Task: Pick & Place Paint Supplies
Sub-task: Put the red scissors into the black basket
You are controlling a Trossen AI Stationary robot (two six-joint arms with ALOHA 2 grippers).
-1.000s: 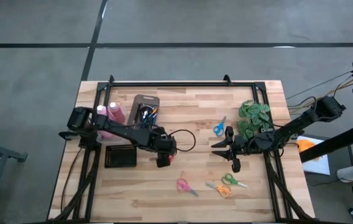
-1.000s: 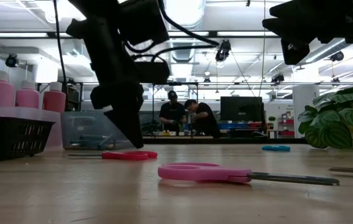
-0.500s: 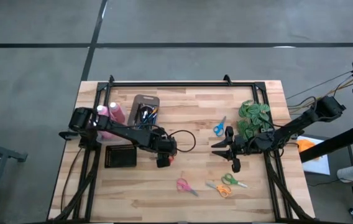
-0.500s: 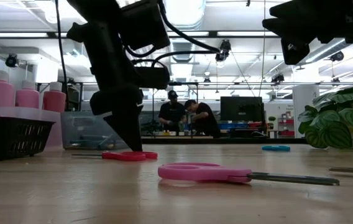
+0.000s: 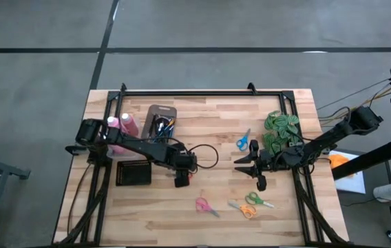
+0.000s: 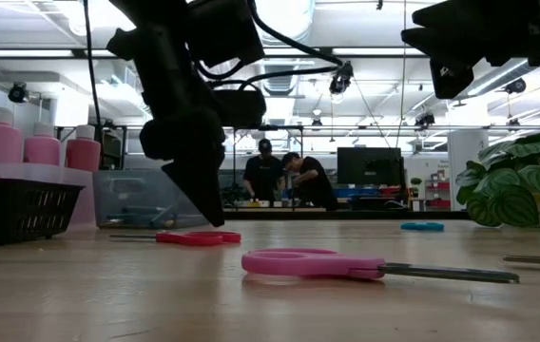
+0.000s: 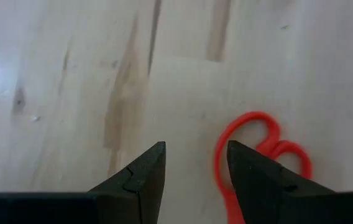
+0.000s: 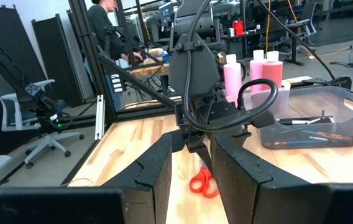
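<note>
Three pink bottles [image 5: 122,125] with white caps stand at the table's left edge, also seen in the low view [image 6: 40,150]. Beside them a grey tray [image 5: 161,122] holds thin brushes [image 8: 307,122]. My left gripper [image 7: 192,150] points steeply down near the table's middle [image 5: 181,180]. It is open, with bare wood between its fingers. The handle of a pair of red scissors [image 7: 275,147] lies just beside one finger. My right gripper [image 8: 192,140] hangs level above the table right of the middle [image 5: 239,165]. It is a little open, holds nothing and faces the left arm.
A black basket [image 5: 133,172] sits near the left edge, and a green leafy plant [image 5: 281,131] at the right. Blue scissors [image 5: 242,140], pink scissors [image 5: 206,205] and green and orange scissors [image 5: 252,203] lie on the wood. People stand in the room behind the table [image 6: 289,176].
</note>
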